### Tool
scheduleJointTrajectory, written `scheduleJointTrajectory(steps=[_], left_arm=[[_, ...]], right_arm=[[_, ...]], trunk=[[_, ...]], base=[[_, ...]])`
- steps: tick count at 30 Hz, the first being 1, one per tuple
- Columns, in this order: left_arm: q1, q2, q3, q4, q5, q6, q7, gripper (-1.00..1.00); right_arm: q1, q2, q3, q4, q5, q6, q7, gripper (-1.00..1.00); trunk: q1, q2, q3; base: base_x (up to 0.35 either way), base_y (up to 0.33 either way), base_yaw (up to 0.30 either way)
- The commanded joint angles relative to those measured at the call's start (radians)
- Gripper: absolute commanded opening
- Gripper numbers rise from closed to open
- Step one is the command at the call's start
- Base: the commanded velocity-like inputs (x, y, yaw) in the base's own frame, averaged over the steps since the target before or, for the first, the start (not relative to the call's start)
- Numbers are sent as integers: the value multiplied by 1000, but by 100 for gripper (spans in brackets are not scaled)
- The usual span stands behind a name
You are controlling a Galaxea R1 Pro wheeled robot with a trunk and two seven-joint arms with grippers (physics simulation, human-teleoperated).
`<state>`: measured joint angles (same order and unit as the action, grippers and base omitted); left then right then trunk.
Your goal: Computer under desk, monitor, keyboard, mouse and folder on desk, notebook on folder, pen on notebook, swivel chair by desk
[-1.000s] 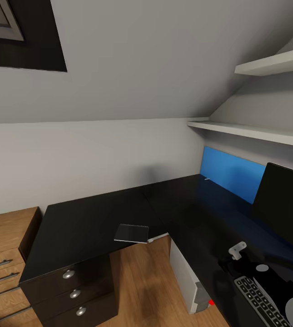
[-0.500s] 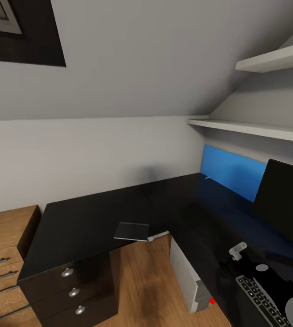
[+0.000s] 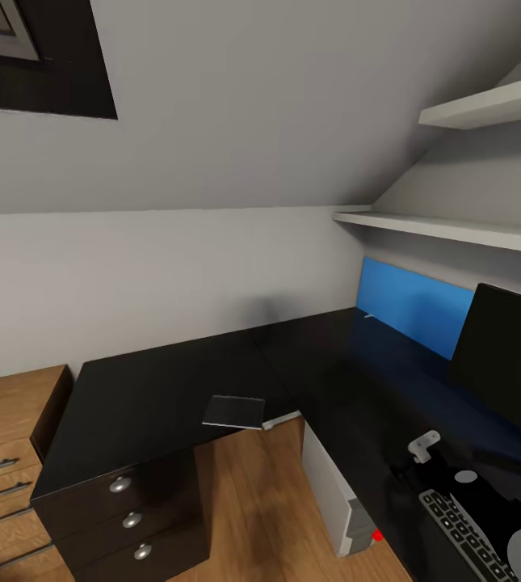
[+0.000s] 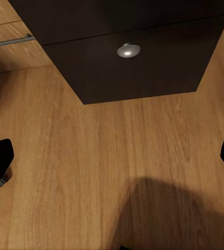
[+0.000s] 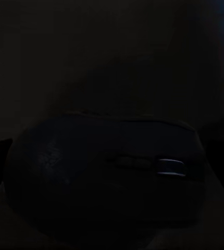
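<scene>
Nothing moved since, mouse (image 5: pixel 104 179) before right claw, dark

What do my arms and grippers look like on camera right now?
In the head view, the right arm is glossy black with rounded housings, a grey disc-shaped joint cap, and a small light-grey bracket near its end. In the left wrist view, the left gripper shows as two plain matte black finger tips at the frame's edges, with no markings or cables visible.
</scene>
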<state>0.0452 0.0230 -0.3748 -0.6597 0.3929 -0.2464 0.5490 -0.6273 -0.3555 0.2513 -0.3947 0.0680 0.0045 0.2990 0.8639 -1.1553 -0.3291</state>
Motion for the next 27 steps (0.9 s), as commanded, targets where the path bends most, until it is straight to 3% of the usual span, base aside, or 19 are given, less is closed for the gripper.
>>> scheduleJointTrajectory(steps=[1, 11, 23, 27], left_arm=[[0, 2, -7, -1, 11, -5, 7, 100], [-1, 2, -8, -2, 9, -5, 8, 100], [-1, 0, -10, -1, 9, -7, 7, 100], [-1, 1, -35, -1, 9, -7, 6, 100]], right_arm=[[0, 0, 0, -1, 7, 1, 1, -100], [-2, 0, 0, -7, 7, 63, -37, -100], [-1, 1, 0, -7, 8, 68, -41, -100], [-1, 0, 0, -6, 9, 68, -43, -100]], trunk=[[0, -1, -1], [0, -1, -1], [0, -1, -1], [0, -1, -1]], base=[[0, 0, 0], [0, 0, 0], [0, 0, 0], [137, 0, 0]])
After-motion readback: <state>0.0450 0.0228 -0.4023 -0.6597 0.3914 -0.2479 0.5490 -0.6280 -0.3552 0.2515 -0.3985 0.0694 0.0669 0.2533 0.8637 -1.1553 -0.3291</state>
